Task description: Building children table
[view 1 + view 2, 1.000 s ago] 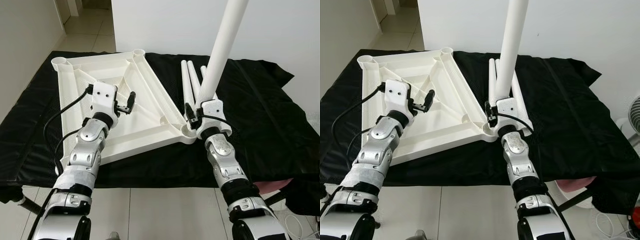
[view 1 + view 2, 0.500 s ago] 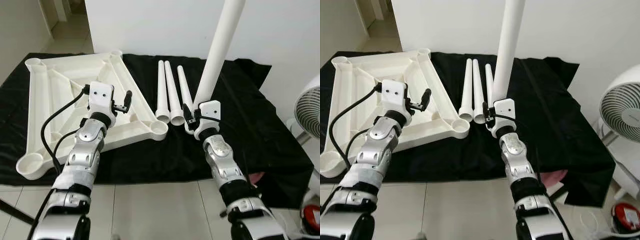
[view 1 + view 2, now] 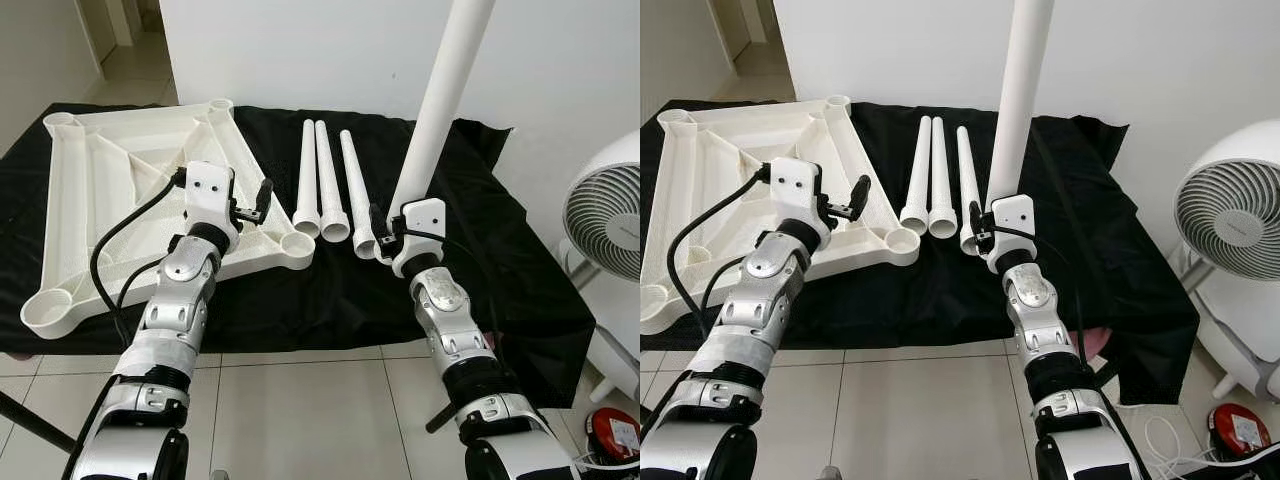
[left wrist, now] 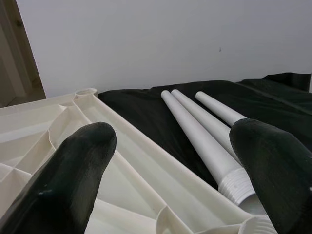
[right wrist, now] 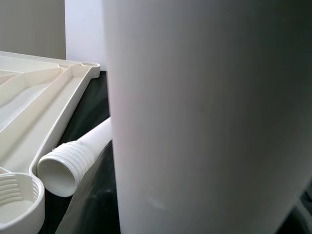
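Note:
The white tabletop (image 3: 110, 190) lies upside down on a black cloth, with a round socket at each corner. Beside it lie three white legs (image 3: 328, 180) side by side, threaded ends toward me. My right gripper (image 3: 384, 234) is shut on a fourth leg (image 3: 440, 100), which stands upright just right of the lying legs. In the right wrist view that leg (image 5: 209, 117) is very close. My left gripper (image 3: 262, 195) is open above the tabletop's near right edge. Its fingers (image 4: 73, 180) hold nothing, with the tabletop (image 4: 58, 131) and legs (image 4: 204, 131) beyond them.
The black cloth (image 3: 500, 260) covers a low platform against a white wall. A white fan (image 3: 605, 205) stands at the right, with a red object (image 3: 620, 432) on the tiled floor below it. A doorway opens at the far left.
The whole picture has shifted as the camera moved, and the fan has come into view. The right gripper, still holding the upright leg, now stands farther right of the tabletop's near corner socket.

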You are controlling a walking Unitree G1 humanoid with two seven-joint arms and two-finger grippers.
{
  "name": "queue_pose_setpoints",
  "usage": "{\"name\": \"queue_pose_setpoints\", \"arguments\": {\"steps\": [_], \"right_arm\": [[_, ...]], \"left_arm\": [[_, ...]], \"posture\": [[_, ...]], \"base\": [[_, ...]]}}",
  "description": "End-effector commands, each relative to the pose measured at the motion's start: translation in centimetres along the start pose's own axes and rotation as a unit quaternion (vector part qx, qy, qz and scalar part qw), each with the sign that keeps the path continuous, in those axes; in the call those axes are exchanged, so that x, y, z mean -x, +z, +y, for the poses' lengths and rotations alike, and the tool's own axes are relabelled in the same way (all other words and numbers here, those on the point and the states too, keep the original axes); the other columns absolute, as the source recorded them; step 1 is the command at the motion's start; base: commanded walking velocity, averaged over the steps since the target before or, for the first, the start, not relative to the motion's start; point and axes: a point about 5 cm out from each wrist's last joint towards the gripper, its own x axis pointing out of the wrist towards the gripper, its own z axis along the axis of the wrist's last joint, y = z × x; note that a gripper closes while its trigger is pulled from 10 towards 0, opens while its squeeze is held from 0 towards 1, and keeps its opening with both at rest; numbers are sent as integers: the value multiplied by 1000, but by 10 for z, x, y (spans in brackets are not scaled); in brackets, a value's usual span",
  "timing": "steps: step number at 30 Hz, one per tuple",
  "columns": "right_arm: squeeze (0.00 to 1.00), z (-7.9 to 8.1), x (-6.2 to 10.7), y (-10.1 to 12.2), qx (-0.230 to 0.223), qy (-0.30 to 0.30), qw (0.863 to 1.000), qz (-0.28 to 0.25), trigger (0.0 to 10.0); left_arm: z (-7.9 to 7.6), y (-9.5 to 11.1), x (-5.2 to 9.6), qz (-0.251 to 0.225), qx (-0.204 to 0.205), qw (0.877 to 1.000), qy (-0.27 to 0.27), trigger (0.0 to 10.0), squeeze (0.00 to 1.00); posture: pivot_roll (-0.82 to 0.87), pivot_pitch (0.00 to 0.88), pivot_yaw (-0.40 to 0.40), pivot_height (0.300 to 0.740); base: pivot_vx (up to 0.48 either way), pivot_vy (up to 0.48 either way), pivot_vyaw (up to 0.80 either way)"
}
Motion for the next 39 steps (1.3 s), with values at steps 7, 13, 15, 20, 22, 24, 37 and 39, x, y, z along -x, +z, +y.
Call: {"name": "queue_pose_setpoints", "arguments": {"steps": [7,13,15,20,22,24,37,39], "right_arm": [[0,-1,-1,4,3,0,1000,-9,10000],[0,-1,-2,4,3,-1,1000,-10,10000],[0,-1,-2,4,2,-2,1000,-10,10000],[0,-1,-1,4,2,-2,1000,-10,10000],[0,-1,-1,4,2,-2,1000,-10,10000],[0,-2,-1,4,2,-3,1000,-10,10000],[0,-1,-1,3,1,-6,1000,-9,10000],[0,-1,-1,3,0,-6,1000,-9,10000]], "left_arm": [[1,-7,-1,19,8,1000,10,10000,0],[3,-7,-1,22,8,1000,15,10000,0],[3,-7,-1,22,7,1000,16,10000,0],[4,-7,-1,25,10,1000,16,10000,0],[4,-7,-1,25,10,1000,16,10000,0],[4,-7,-1,26,11,999,16,10000,0],[4,-7,-2,26,11,1000,13,10000,0],[4,-7,-2,26,12,1000,13,10000,0]], "posture": [[22,0,-44,740],[24,0,-43,740],[24,0,-43,740],[24,0,-41,740],[23,0,-40,740],[23,0,-40,740],[23,0,-32,740],[24,0,-32,740]], "base": [[0,0,0],[0,58,0],[0,349,0],[0,220,0],[0,0,0],[0,0,0],[0,96,0],[0,418,0]]}}
